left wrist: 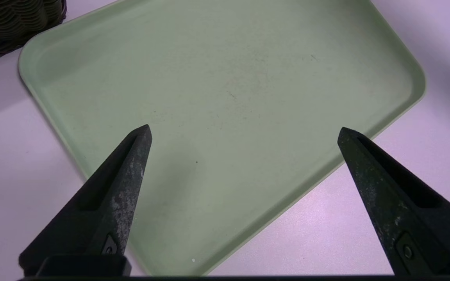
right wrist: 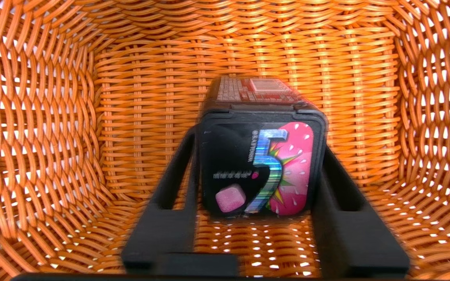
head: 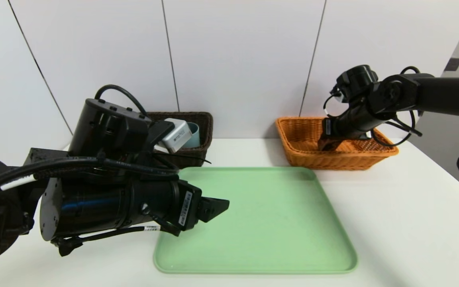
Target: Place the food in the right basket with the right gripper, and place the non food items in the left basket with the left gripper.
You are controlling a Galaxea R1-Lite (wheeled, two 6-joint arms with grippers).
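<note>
Downward into the orange wicker right basket reaches the right tool, its fingers parted just by the width of a gum box between them. The box is black, with a blue "5", pink strawberry art and a red-printed side. Over the green tray, the left tool hangs wide open, holding nothing.

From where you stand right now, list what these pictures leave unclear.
- Left basket contents, head view: partly hidden by the left arm.
- Left basket, left wrist view: mostly cut off by the edge.
- Gum box sides, right wrist view: covered by the right tool.
- Writing on the white box, head view: too small.
</note>
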